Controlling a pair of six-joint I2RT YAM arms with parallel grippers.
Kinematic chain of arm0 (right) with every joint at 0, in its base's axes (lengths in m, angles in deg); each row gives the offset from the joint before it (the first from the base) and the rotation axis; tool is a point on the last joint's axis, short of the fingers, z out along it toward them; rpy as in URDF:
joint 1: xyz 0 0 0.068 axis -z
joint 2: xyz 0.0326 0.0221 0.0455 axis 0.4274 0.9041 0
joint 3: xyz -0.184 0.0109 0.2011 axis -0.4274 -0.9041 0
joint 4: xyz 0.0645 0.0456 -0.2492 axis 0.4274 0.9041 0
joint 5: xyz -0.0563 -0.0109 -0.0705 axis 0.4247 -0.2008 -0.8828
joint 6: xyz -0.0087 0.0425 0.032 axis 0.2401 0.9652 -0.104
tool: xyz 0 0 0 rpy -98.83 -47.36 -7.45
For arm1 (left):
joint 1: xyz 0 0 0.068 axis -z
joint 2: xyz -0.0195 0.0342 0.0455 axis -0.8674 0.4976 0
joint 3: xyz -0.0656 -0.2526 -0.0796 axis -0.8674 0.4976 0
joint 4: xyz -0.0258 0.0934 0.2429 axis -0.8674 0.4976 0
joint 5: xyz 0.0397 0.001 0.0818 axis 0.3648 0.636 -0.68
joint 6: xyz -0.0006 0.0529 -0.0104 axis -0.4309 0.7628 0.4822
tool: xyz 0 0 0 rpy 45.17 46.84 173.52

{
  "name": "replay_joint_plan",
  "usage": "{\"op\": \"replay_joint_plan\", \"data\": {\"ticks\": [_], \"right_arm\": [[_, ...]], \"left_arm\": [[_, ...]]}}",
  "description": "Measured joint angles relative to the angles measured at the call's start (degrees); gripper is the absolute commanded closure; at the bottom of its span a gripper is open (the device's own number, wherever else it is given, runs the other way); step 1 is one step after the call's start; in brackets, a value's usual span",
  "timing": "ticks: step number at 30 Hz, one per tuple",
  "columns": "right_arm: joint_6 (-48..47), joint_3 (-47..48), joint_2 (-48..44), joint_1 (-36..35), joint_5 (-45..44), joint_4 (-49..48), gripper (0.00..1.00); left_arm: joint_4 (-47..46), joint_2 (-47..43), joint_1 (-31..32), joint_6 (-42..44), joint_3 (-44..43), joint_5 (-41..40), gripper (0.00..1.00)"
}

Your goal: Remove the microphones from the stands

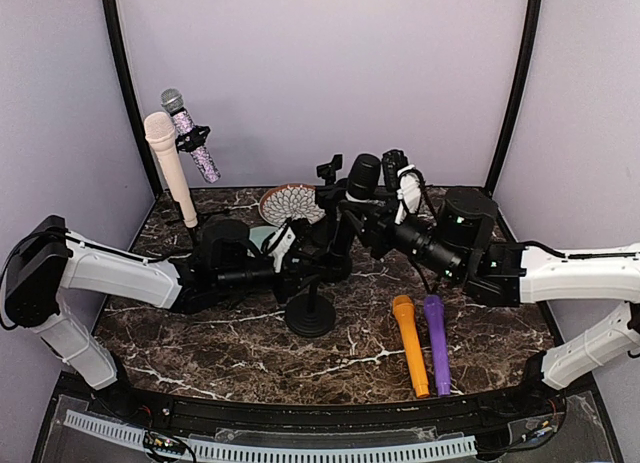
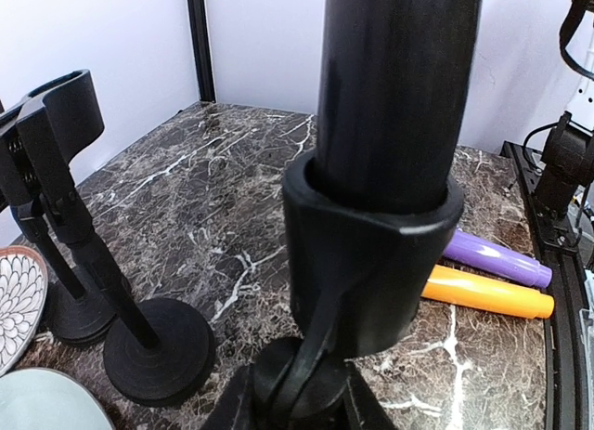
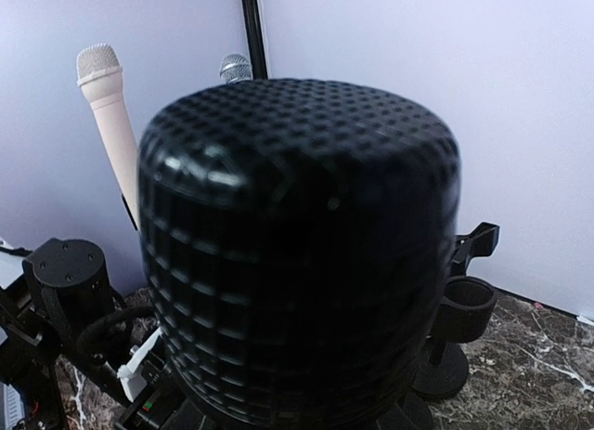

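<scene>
Black mic (image 1: 362,175), frame centre, seated in clip (image 2: 371,254) of stand (image 1: 311,315). Stand post is pinched by left gripper (image 1: 320,255); mic body is clamped by right gripper (image 1: 378,219). Step judged: extraction, not yet done. Required next: mic drawn upward, stand braced.

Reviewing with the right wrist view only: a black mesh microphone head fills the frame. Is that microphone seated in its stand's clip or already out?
Observer: Seated. The left wrist view shows the black microphone body down inside the clip.
Operator: Anything lying on the table nearby?
Observer: Yes, in the top view an orange microphone and a purple microphone lie side by side, right of the stand's round base.
</scene>
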Motion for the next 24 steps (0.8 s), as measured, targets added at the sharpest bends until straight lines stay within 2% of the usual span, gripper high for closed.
{"op": "replay_joint_plan", "data": {"ticks": [8, 13, 19, 24], "right_arm": [[-1.5, 3.7, -4.1, 1.4, -6.9, -10.7, 1.0], [-2.6, 4.4, -5.4, 1.7, -9.1, -14.1, 1.0], [-4.0, 4.9, -5.4, 1.7, -12.3, -8.8, 1.0], [-2.5, 7.4, -6.1, 2.7, -14.7, 3.9, 1.0]], "left_arm": [[0.7, -0.1, -1.3, -0.4, 0.2, -1.0, 1.0], [0.9, -0.2, -1.3, -0.5, 0.2, -1.0, 1.0], [-0.2, -0.8, -1.3, -2.3, 1.3, -1.8, 1.0], [-2.2, -1.0, -1.3, -4.0, 2.0, -2.8, 1.0]]}}
